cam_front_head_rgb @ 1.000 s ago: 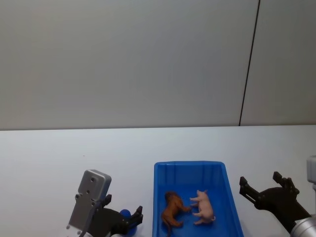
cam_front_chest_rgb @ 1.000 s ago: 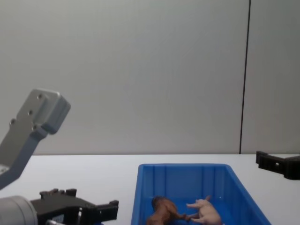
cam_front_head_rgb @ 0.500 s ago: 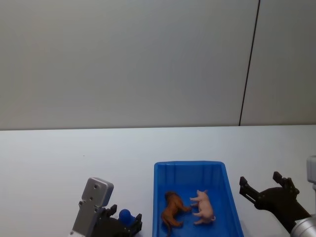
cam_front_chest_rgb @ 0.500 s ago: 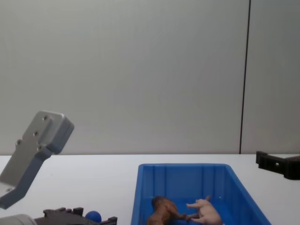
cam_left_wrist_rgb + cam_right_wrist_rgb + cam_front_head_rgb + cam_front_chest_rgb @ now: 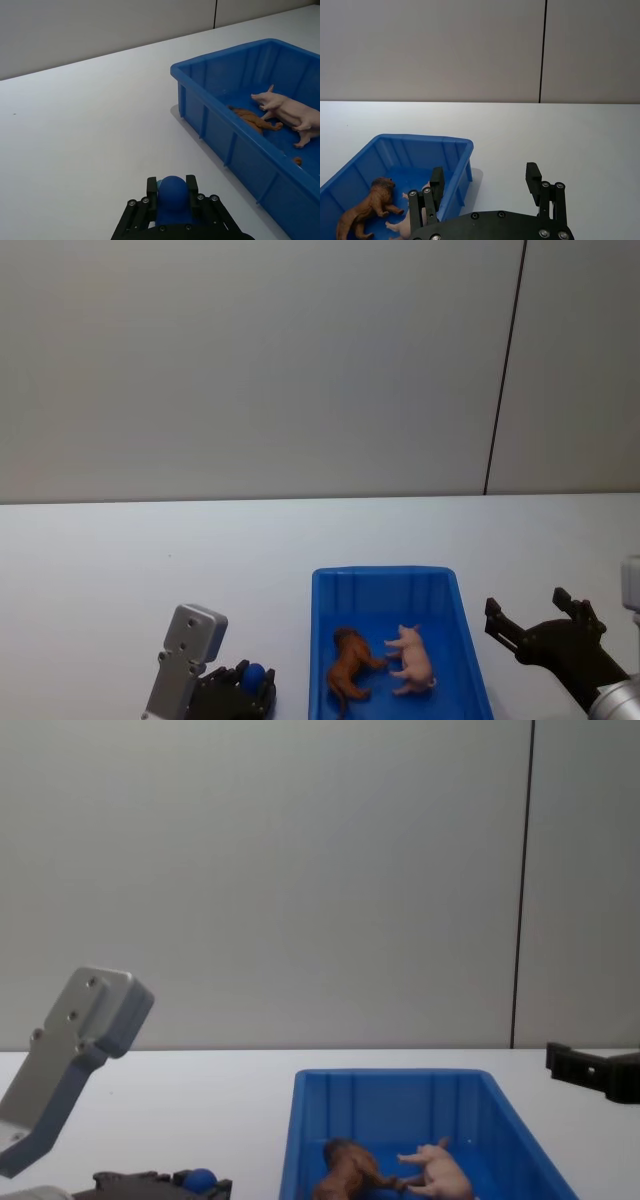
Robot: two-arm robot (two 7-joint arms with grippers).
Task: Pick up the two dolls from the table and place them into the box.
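L gripper sits near-left on the table, fingers narrowed around the blue round-headed doll; wrist cam shows the ball head pinched between both pads, so looks like a grip, doll low, at or just above tabletop, can't tell if it's lifted. Key relation: the box lies directly R of the L gripper, its left wall just beside, long axis running near-to-far, so the carry is prob a short lift + shift right over the rim. L arm is clearly the nearer one for this doll. Inside box: brown four-legged doll on the left half, pink piglet doll right of it, both lying on the floor, touching or nearly so at the legs. R gripper near-right of the box, just off its right wall, jaws wide, holding nothing, looks idle.
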